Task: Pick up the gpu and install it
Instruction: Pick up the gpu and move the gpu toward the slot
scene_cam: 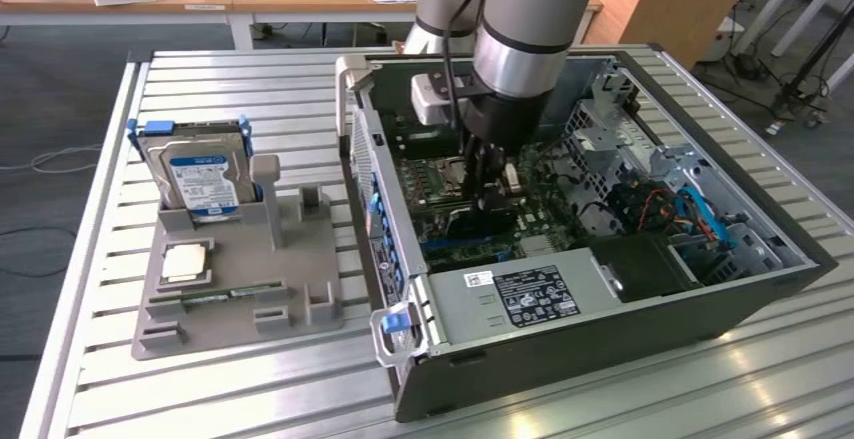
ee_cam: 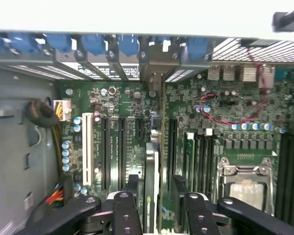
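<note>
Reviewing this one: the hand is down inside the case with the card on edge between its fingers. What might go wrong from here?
1. The gpu stands on edge between the fingers of the open hand. It is unclear whether it is fully seated in its slot, so it may tip or sit crooked.
2. One finger is close to the memory slots. A sideways move might strike them or drag the card.

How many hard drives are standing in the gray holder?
1. The hard drive stands upright at the back of the gray holder, on the exterior view's left of the computer case.
</note>
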Controlling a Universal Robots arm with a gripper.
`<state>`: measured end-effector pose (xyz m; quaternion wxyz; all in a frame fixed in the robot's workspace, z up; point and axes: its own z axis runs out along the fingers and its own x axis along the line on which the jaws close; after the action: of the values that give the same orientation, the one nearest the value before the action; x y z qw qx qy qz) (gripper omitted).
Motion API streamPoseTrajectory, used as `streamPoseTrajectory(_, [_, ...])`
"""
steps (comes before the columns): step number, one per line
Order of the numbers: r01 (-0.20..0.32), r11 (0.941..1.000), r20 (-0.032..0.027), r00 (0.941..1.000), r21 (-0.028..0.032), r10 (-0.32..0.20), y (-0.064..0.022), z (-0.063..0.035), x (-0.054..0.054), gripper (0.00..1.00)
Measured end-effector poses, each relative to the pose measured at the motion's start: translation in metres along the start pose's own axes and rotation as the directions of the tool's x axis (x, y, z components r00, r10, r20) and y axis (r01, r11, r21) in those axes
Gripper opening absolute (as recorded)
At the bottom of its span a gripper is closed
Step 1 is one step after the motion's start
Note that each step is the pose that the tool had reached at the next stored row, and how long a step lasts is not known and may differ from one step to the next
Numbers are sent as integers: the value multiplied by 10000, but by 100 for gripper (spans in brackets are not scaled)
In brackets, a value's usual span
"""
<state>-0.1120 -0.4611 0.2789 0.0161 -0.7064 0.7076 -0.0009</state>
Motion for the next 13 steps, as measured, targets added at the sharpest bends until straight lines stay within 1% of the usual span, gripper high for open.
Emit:
streamPoseTrajectory(3, [0,10000,-2,10000,0,0,-3,-101,-3,40])
streamPoseTrajectory(8, [1,10000,-11,10000,0,-1,-6,-223,-5,40])
streamPoseTrajectory(11, [2,10000,-22,10000,0,-2,-7,-267,-6,40])
streamPoseTrajectory(13, [1,10000,-23,10000,1,-1,-7,-270,-6,40])
